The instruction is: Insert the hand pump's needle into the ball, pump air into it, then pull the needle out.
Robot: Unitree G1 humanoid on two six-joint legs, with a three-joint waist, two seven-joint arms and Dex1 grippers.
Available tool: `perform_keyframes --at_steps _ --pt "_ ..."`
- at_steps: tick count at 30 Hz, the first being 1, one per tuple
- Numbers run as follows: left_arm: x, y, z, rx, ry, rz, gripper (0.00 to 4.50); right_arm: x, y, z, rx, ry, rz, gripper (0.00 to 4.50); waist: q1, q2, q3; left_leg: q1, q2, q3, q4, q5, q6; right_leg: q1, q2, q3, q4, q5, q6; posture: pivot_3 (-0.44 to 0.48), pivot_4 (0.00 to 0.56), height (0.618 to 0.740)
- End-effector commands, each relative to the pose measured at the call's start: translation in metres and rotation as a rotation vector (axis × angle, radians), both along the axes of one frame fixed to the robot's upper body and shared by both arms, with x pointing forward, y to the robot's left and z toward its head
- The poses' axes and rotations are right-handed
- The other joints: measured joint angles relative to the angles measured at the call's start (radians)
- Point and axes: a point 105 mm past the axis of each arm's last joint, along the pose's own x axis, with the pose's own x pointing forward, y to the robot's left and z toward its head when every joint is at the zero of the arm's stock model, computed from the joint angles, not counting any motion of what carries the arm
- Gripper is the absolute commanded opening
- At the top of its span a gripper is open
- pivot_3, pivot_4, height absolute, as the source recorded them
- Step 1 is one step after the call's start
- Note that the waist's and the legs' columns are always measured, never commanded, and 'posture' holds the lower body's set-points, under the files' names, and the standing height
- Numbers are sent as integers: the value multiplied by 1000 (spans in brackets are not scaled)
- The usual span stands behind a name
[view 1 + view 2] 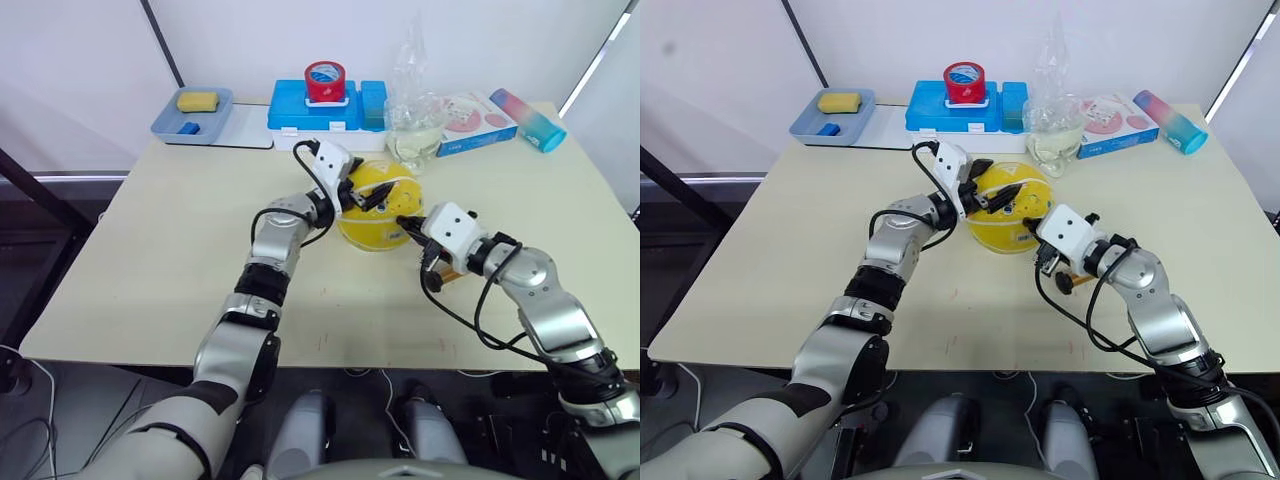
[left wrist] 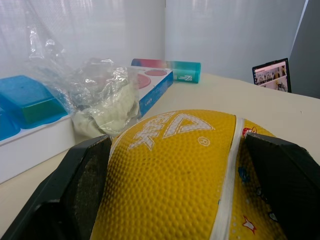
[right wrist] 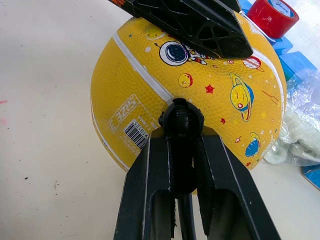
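Jaws of my left gripper (image 2: 190, 200) sit spread wide on either side of the ball (image 1: 378, 205), one finger (image 2: 75, 195) along each flank, steadying it where it rests on the tabletop (image 1: 180, 270) near the middle. My right gripper (image 3: 182, 145) has its jaws clamped on the small black fitting of the needle (image 3: 181, 120), pressed nose-first against the ball's yellow skin beside the barcode label. The metal tip itself is hidden, so I cannot tell how deep it sits, or whether it has entered at all.

I judge this as the insertion step, or the moment just after it. Next, the fitting must be pushed straight along its own axis while my left side braces the ball against rolling away.

The hand pump (image 1: 1072, 281) lies on the tabletop under my right wrist, only its barrel end showing.

Behind the ball stand a crumpled clear plastic bag (image 1: 415, 120), a blue box (image 1: 325, 110) with a red tape roll (image 1: 325, 80) on top, and a flat carton (image 1: 475, 122). None crowd the needle, though the bag lies close behind the ball.
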Motion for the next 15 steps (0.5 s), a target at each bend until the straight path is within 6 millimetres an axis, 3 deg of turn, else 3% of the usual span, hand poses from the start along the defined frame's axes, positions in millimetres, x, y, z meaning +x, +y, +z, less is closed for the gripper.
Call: perform_keyframes --at_steps 1,15 --pt "5 9 -35 75 104 66 4500 -7 -2 28 22 -110 10 13 0 0 0 0 0 0 0 0 0 0 0 0 0 0 0 0 150 739" --pt "7 16 -55 178 108 124 4500 -14 -5 31 -11 -116 -2 13 6 0 0 0 -1 -4 0 0 0 2 0 -1 0 -1 1 0 150 739"
